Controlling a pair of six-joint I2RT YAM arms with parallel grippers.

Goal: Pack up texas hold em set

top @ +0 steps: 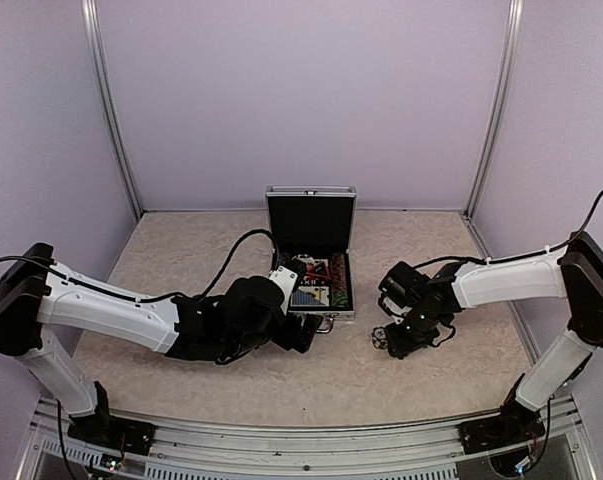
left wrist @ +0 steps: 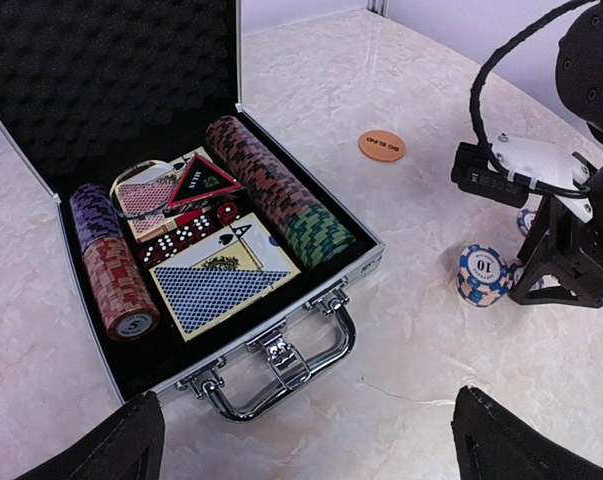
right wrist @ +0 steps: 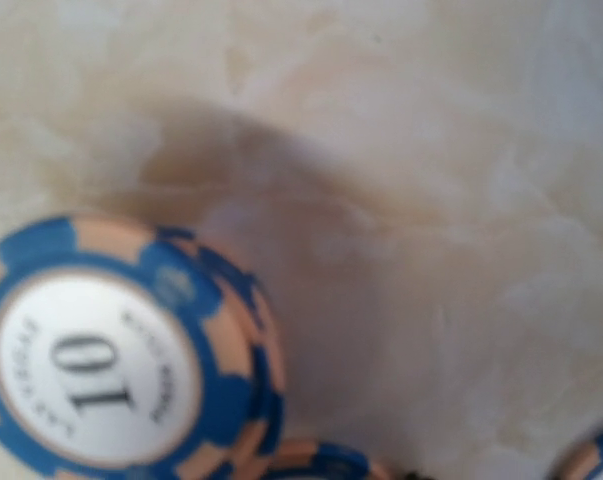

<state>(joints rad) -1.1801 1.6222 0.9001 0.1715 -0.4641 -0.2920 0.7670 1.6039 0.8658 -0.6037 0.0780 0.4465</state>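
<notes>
Case [left wrist: 111,80] open on tabletop [left wrist: 411,340]. Inside: chip rows [left wrist: 271,190] either side, card decks [left wrist: 221,285] and red dice [left wrist: 186,235] between. Orange disc [left wrist: 382,145] at case's 2 o'clock; blue chip stack [left wrist: 482,275] at 3 o'clock.

Beige marbled tabletop [top: 431,250] fills the centre and lower frame; pale lilac walls [top: 301,100] behind, metal corner post [top: 111,110] at upper left.

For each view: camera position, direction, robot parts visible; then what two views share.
Top external: high behind, looking down on left arm, right arm, open case.
Left wrist: before the case's handle, angled down; own fingertips at bottom.
Right wrist: close over the table; fingers not clearly visible.
Wrist views share the blue 10 chips.
</notes>
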